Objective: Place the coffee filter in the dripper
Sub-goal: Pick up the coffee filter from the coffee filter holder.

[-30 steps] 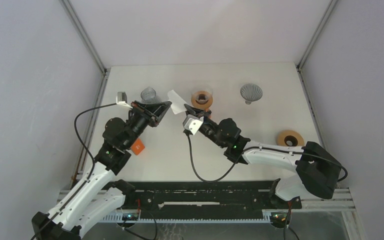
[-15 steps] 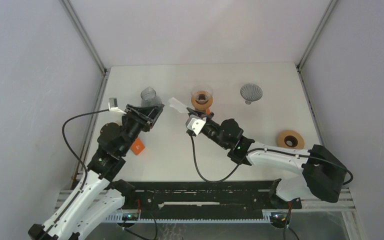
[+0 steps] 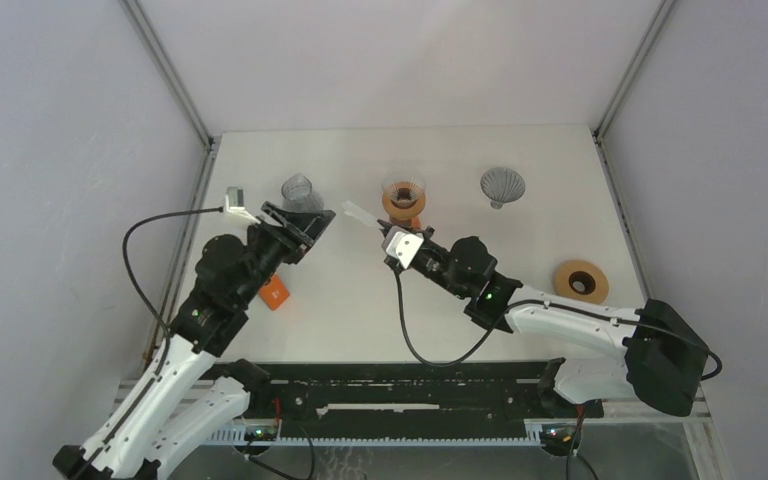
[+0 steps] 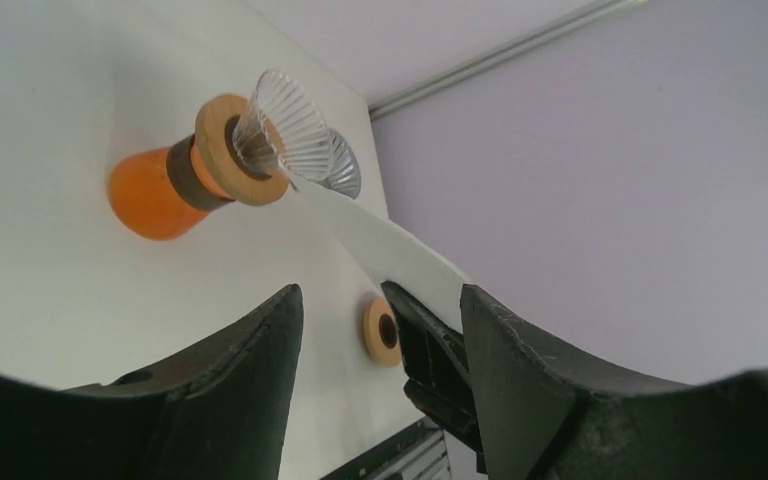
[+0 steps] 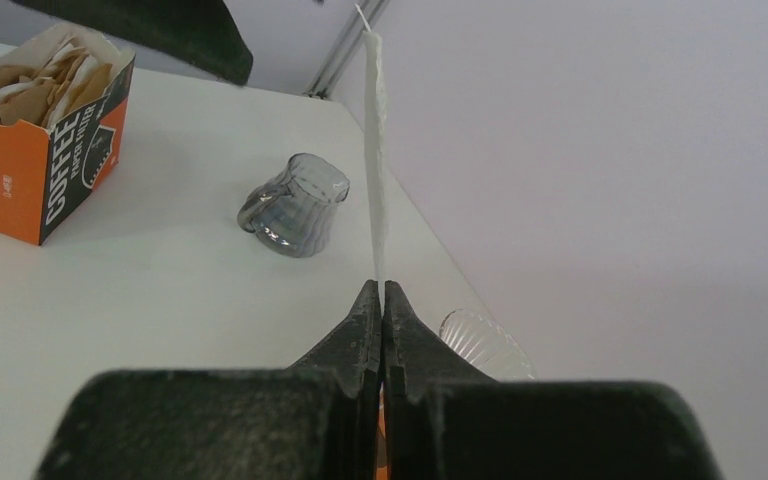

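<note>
- Now pinched flat in closed right gripper (image 5: 380, 300): white paper coffee filter (image 5: 373, 150), aloft near clear ribbed glass dripper (image 3: 403, 193), likely for carrying over.
- Gaping and off filter: left gripper (image 3: 312, 217), leaving right sole hold.

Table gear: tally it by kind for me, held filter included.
Glass drippers: 2
Wooden rings: 2
Glass jug: 1
Orange base: 1
Filter box: 1
Paper filter: 1
Total: 8
</note>
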Controlling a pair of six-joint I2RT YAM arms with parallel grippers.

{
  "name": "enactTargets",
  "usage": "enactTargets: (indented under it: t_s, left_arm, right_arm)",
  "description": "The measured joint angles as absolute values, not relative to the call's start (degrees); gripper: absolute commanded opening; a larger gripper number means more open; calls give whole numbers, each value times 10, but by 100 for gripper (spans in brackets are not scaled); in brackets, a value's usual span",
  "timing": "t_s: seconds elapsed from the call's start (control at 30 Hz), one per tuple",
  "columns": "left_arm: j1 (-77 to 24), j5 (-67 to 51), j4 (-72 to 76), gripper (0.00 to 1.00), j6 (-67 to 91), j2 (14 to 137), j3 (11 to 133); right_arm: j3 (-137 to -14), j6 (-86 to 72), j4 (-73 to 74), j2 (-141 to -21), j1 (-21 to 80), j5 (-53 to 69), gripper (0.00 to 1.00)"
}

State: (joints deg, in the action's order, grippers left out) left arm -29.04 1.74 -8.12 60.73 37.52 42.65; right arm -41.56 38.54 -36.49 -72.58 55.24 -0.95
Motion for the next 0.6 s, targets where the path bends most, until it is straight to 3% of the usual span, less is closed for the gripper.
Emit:
enactTargets:
  t_s: [0.6]
  left_arm:
    - [-290, -68, -45, 65, 621, 432, 428]
  right_arm:
    - [-415, 410, -375, -734, 555, -20, 0]
